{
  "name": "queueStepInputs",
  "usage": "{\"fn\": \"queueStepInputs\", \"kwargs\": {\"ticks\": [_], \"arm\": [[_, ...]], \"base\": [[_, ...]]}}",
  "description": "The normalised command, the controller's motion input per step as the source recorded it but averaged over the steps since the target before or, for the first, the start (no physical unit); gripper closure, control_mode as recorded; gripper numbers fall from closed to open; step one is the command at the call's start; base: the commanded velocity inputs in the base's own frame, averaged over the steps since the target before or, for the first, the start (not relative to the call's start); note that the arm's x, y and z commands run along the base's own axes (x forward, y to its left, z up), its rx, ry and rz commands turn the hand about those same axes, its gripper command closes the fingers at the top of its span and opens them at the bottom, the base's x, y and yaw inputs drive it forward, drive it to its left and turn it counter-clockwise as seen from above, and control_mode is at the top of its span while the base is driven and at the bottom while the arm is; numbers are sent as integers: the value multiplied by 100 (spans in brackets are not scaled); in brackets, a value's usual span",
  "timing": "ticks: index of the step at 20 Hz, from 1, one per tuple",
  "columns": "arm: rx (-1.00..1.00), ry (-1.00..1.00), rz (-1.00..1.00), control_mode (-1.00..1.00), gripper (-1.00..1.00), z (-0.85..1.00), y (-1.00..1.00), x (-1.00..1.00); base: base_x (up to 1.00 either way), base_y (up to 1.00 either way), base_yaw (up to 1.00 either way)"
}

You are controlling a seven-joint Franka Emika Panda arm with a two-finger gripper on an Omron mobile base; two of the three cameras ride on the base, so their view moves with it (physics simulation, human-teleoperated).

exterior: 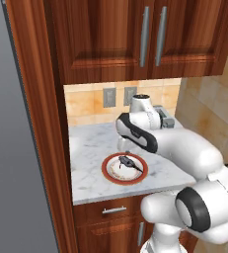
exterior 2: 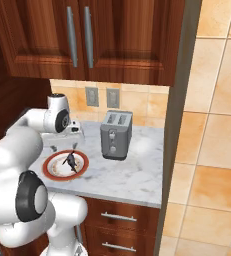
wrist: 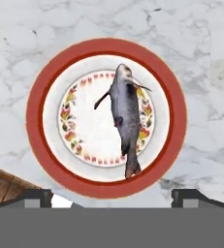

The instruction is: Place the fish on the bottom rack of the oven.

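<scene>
Fish [wrist: 125, 121] lying on plate [wrist: 50, 160], off the plate's centre, touching it. Plate resting on tabletop [exterior: 93, 143], near the front edge. Toaster [exterior 2: 116, 134] standing on the tabletop, to the right of the plate and apart from it, close to the back wall. Two wall outlets [exterior 2: 102, 97] on the wall behind the toaster. Upper cabinets [exterior: 120, 34] above the tabletop; drawer [exterior: 113, 210] below its front edge. Gripper [wrist: 111, 196] hovering over the plate, jaws spread wide and clear of the fish.
</scene>
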Motion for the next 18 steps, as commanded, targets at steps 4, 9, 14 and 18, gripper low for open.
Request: {"fn": "queueStepInputs", "kwargs": {"ticks": [4, 9, 14, 18], "arm": [[-1, -1, 18, -100, -100, -68, 0, 32], [0, -1, 2, -100, -100, -56, 6, 20], [0, 0, 0, -100, -100, -45, 0, 20], [0, 0, 0, -100, -100, -32, 0, 12]], "base": [[0, 0, 0], [0, 0, 0], [0, 0, 0], [0, 0, 0]]}}
